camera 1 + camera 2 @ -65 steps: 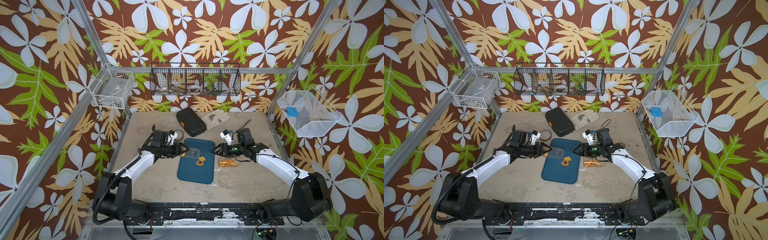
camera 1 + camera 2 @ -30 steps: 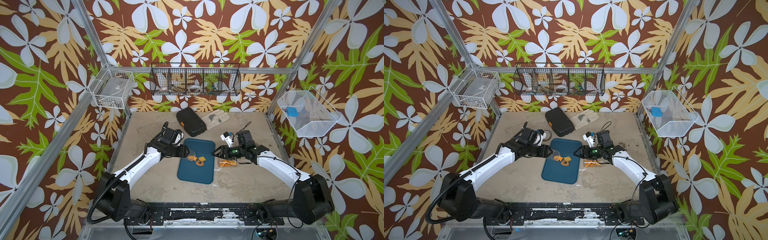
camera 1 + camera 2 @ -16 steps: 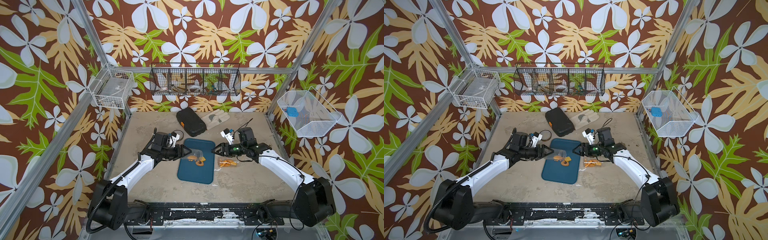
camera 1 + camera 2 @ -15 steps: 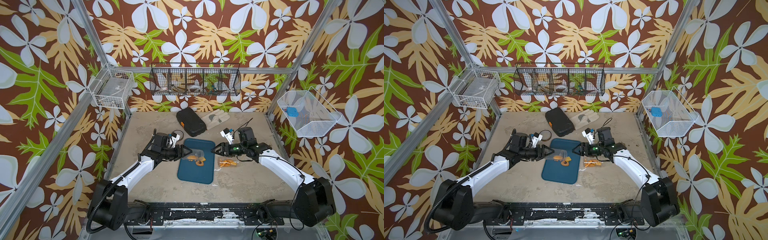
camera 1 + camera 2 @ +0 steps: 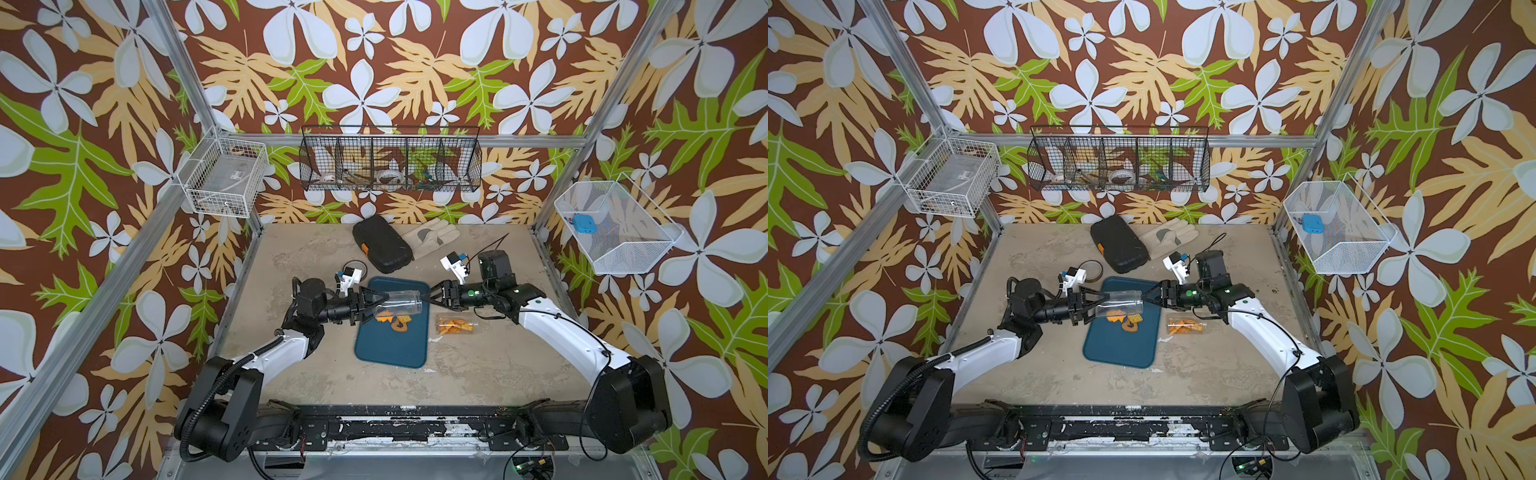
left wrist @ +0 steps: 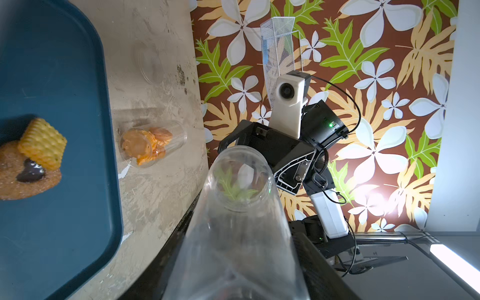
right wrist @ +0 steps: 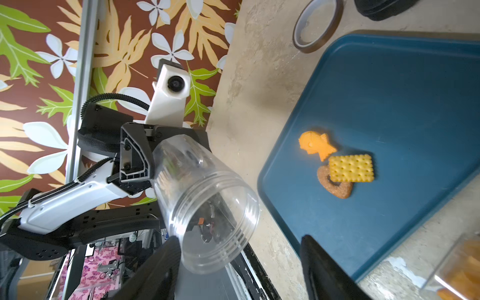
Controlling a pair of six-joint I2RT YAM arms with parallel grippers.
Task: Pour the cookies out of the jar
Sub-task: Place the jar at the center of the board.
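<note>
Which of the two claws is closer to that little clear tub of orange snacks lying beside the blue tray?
Right. The right gripper hangs over the tray edge beside the tub; the left gripper, gripping the jar, is at the tray's opposite edge.

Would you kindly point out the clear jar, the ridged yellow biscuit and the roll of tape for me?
clear jar (image 7: 197, 187), right wrist view, on the middle of its side wall
ridged yellow biscuit (image 7: 351, 168), right wrist view, on the middle of its top face
roll of tape (image 7: 337, 15), right wrist view, on its brown band
</note>
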